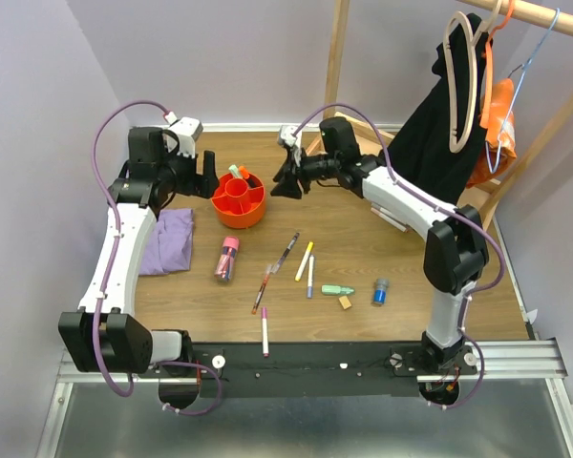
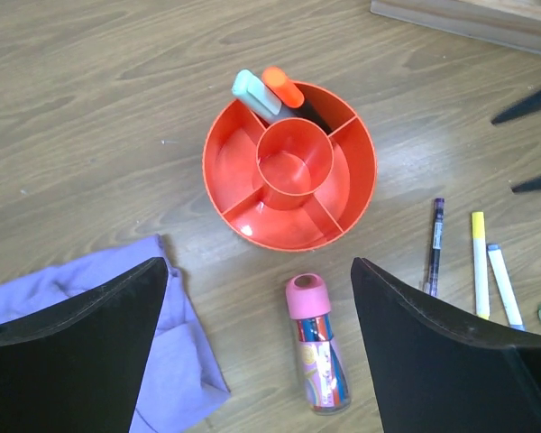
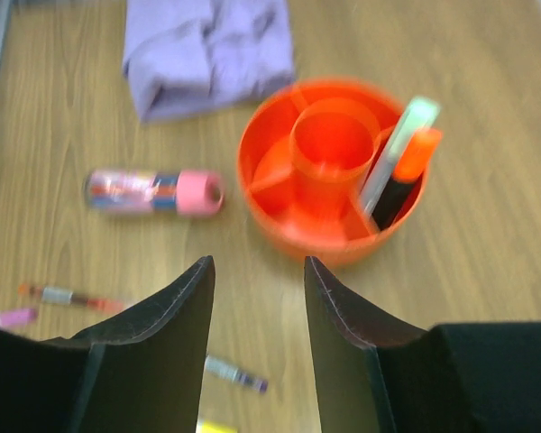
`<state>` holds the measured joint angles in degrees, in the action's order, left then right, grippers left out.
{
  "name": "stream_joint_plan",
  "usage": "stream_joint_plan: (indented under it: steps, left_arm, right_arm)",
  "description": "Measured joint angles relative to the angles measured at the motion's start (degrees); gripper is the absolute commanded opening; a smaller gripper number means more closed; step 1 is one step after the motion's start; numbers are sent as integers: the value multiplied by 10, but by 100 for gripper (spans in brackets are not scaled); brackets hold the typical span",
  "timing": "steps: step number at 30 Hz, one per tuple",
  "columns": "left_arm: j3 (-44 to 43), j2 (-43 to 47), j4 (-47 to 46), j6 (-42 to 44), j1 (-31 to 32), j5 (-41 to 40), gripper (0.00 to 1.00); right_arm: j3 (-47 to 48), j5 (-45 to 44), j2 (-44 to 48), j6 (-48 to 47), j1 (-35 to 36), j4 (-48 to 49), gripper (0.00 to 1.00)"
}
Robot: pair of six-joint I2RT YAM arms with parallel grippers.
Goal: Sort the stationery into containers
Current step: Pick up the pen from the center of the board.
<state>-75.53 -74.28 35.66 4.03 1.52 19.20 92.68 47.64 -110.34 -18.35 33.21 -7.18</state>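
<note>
Two highlighters, one green-capped [image 2: 251,92] and one orange-capped [image 2: 283,87], are found standing tilted in one outer compartment of the orange tub [image 2: 218,185]. The central cup and the other compartments are seen bare.

The rest of the stationery lies loose on the table [image 1: 411,277], nearer the arm bases:
- The pink-capped tube [image 1: 228,259] is just beside the tub.
- A dark pen [image 1: 287,250], a yellow pen [image 1: 304,260] and a pink-tipped pen [image 1: 264,336] are spread further out.
- The tan eraser [image 1: 345,302] and the blue cylinder [image 1: 380,291] are to the right.

The pens are judged light, stiff and smooth, and liable to roll. A hold across mid-barrel is advised. The tube is judged wider and slick, and is best taken at its body.

The left gripper [image 2: 260,271] hangs above the tub and tube, with its jaws spread wide and nothing held. The right gripper [image 3: 258,263] is on the tub's other side, with its jaws parted moderately and nothing between them. A purple cloth [image 1: 167,243] lies to the left, apart from the stationery.
</note>
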Motion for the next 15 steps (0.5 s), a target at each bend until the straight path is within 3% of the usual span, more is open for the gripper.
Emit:
stream_joint_plan:
  steps: [7,15]
  left_arm:
    - [91,43,-6,-33,0,-3,96]
    - [122,80,2,-47,-6,-2,98]
  right_arm:
    - [-8,-46,33,-182,29,-224,53]
    - [-56,-111,77,-353,60,-352,52]
